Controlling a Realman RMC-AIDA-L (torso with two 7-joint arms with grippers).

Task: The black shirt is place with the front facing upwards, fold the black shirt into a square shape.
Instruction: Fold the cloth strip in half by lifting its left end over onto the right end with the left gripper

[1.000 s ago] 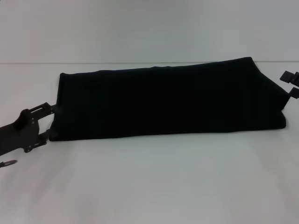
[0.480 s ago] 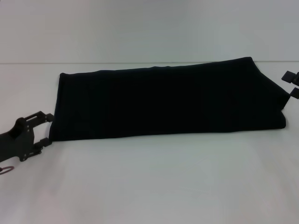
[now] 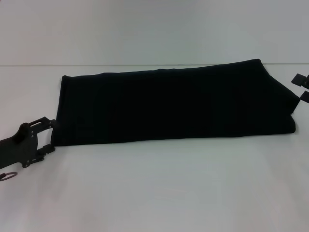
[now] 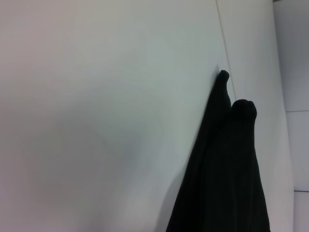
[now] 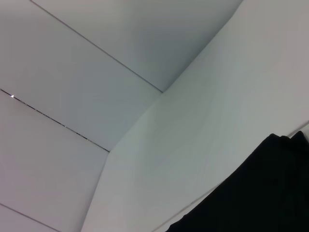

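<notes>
The black shirt (image 3: 174, 104) lies folded into a long plain band across the white table (image 3: 154, 188), with no lettering showing. My left gripper (image 3: 50, 134) is at the band's near-left corner, open, its fingertips just at the cloth's edge and nothing held. My right gripper (image 3: 301, 87) is open just past the band's right end, beside the far corner. The left wrist view shows the black shirt (image 4: 227, 169) running away along the table. In the right wrist view only a corner of the black shirt (image 5: 256, 198) appears.
A small metal ring (image 3: 7, 176) hangs below the left arm at the frame's edge. The table's far edge (image 3: 145, 65) runs just behind the shirt, with a pale wall beyond. Bare tabletop stretches in front of the shirt.
My left gripper has slid down and back toward the near-left, off the shirt's left end, staying open. The shirt and the right gripper have hardly moved.
</notes>
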